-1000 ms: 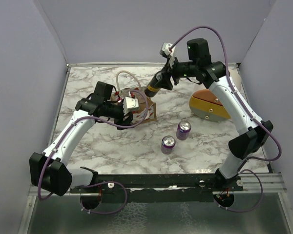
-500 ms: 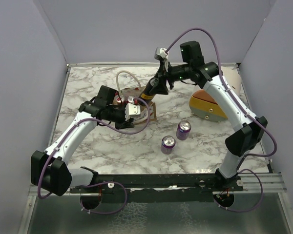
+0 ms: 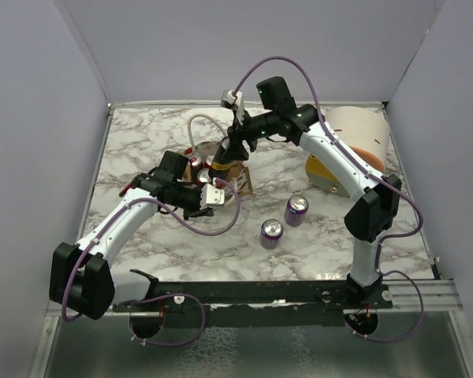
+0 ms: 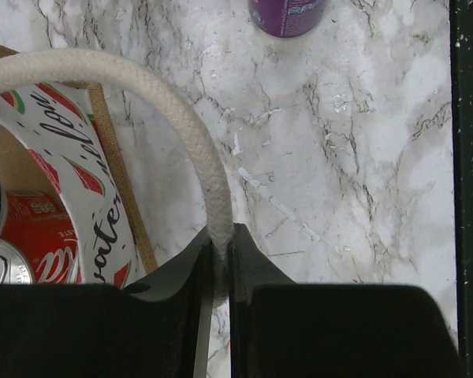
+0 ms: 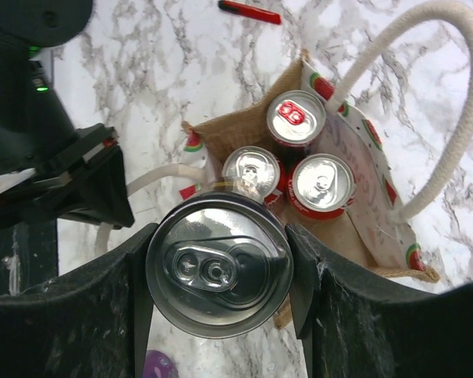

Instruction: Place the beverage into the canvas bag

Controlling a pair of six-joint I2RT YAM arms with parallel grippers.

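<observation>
The canvas bag (image 3: pixel 235 176) stands left of centre on the marble table, open, with three red cans (image 5: pixel 322 183) inside. My right gripper (image 5: pixel 221 252) is shut on the beverage (image 5: pixel 213 276), a dark can with a silver top. It holds the can tilted just above the bag's mouth (image 3: pixel 223 155). My left gripper (image 4: pixel 218 244) is shut on the bag's near white rope handle (image 4: pixel 185 134), holding it out from the watermelon-printed panel (image 4: pixel 87 181). The other handle (image 5: pixel 426 102) arches free on the far side.
Two purple cans (image 3: pixel 296 209) (image 3: pixel 270 233) stand on the table in front of the bag, to its right. A peach-and-yellow domed container (image 3: pixel 335 175) sits at the right. A small red item (image 5: pixel 250 11) lies left of the bag. A black rail (image 3: pixel 299 293) runs along the near edge.
My right arm has swung left and carried the can from beyond the bag to just over its mouth. My left gripper has closed on the near rope handle and drawn it outward.
</observation>
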